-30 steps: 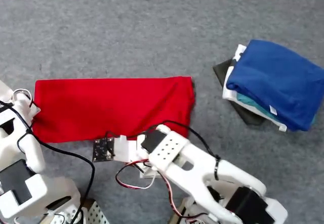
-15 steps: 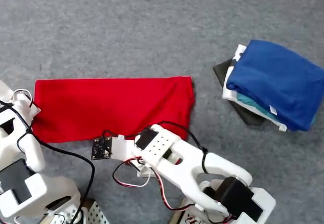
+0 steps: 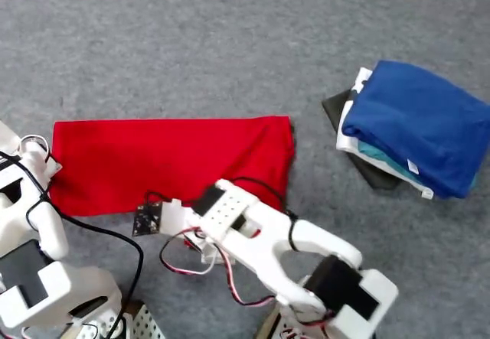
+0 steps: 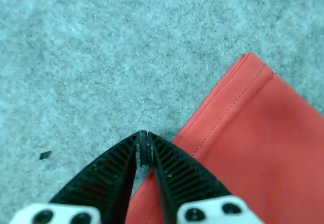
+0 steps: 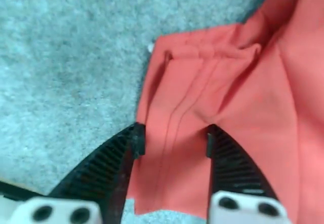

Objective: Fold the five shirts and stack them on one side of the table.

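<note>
Right fingers [image 5: 116, 163] stand spread, one on each side of a corner of the red shirt [image 5: 202, 97]. The shirt's stitched hem lies rumpled between them on the grey table [image 5: 61, 57]. Left fingers [image 4: 174, 176] are pressed together at the tips, right at another hemmed edge of the same shirt. Whether any cloth is caught between them cannot be told.

From the high view, the red shirt lies flat as one long band across the left half of the table. The right arm [image 3: 260, 239] is stretched along the shirt's near edge, and the left arm [image 3: 31, 232] stands at its left end. Well apart, on the right side of the table, sits a stack of folded shirts [image 3: 413, 125]. A blue one is on top, with white, teal and dark layers showing beneath it.
</note>
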Motion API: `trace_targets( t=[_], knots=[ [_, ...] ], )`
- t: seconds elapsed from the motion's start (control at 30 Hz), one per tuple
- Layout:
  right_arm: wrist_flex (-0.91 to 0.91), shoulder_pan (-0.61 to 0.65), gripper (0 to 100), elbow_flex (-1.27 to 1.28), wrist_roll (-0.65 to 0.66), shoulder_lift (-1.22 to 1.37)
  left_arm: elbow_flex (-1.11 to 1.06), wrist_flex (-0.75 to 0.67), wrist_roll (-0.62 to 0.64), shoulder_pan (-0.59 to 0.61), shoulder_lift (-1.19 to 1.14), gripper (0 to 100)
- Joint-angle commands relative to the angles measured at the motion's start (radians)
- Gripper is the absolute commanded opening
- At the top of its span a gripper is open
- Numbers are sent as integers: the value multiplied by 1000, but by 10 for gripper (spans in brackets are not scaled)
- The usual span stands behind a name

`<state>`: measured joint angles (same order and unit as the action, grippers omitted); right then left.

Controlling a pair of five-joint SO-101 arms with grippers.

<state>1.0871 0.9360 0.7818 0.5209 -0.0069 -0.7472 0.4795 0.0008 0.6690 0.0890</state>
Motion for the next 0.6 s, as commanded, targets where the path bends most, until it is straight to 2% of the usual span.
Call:
trace_targets(
  t=[0.0,0.1,0.3,0.57],
  knots=[
    [41,15,199,-50,-6,154,46,-12,8,6,7,21],
    [64,15,192,-88,-9,196,46,-12,8,6,7,21],
    [69,15,44,-99,-14,202,46,-12,8,6,7,21],
    [71,7,5,-104,-26,197,46,-12,8,3,7,21]
  ],
)
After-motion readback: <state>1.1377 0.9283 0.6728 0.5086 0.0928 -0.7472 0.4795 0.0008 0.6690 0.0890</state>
